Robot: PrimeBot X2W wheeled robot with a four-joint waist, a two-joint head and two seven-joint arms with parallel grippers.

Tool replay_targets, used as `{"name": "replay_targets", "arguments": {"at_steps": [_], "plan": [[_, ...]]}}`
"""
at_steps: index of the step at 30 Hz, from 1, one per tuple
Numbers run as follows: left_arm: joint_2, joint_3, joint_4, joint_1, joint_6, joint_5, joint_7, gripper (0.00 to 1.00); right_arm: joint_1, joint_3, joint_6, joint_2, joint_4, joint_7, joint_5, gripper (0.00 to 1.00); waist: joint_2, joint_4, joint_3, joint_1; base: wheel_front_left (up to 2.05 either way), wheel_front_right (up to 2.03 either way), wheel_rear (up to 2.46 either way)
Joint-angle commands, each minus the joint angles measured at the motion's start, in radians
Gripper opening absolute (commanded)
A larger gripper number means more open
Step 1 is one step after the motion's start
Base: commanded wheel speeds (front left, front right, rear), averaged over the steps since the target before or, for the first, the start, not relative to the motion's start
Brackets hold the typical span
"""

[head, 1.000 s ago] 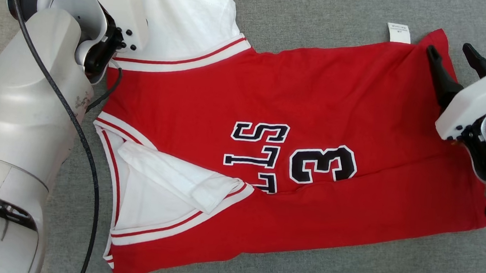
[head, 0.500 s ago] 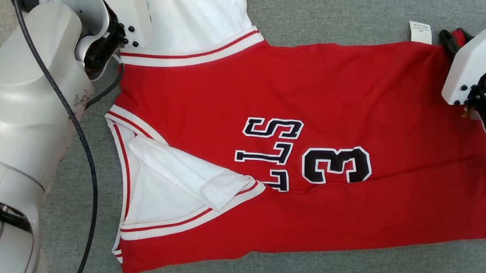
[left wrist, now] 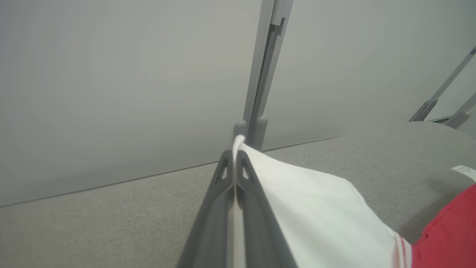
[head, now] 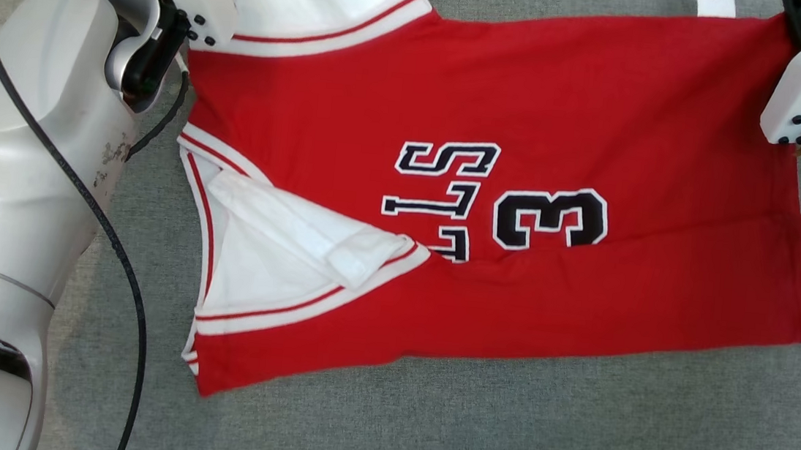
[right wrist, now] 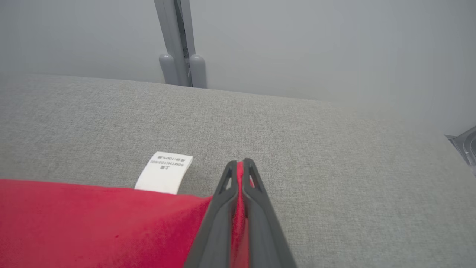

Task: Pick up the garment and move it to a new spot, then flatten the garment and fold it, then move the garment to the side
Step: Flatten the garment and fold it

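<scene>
The garment is a red jersey with white sleeves and black lettering, spread sideways on the grey fabric surface. In the left wrist view my left gripper is shut on the white sleeve, cloth pinched between its fingertips. At the head view's top right, my right gripper holds the far red hem corner. The right wrist view shows that right gripper shut on red cloth of the garment, next to the white care label.
The grey fabric surface extends around the garment on all sides. A black cable hangs along my left arm. A grey wall with a vertical post stands behind the surface's far edge.
My right gripper went from open above the hem corner to shut on it. My grippers pulled the garment, so the whole garment sits higher in the head view.
</scene>
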Motion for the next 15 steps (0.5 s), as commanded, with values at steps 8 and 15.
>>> {"name": "replay_targets", "arguments": {"at_steps": [8, 15], "plan": [[0.028, 0.008, -0.1, 0.079, -0.004, -0.022, -0.096, 0.0, 0.057, 0.014, 0.0, -0.036, -0.005, -0.21, -0.01, 0.0, 0.0, 0.023, -0.037, 0.0, 0.0, 0.0, 0.0], [0.093, 0.035, -0.297, 0.292, -0.007, -0.089, -0.14, 0.0, 0.196, 0.031, 0.0, -0.101, -0.025, -0.34, 0.083, 0.0, 0.0, 0.051, -0.105, 0.0, 0.0, 0.0, 0.0]]}}
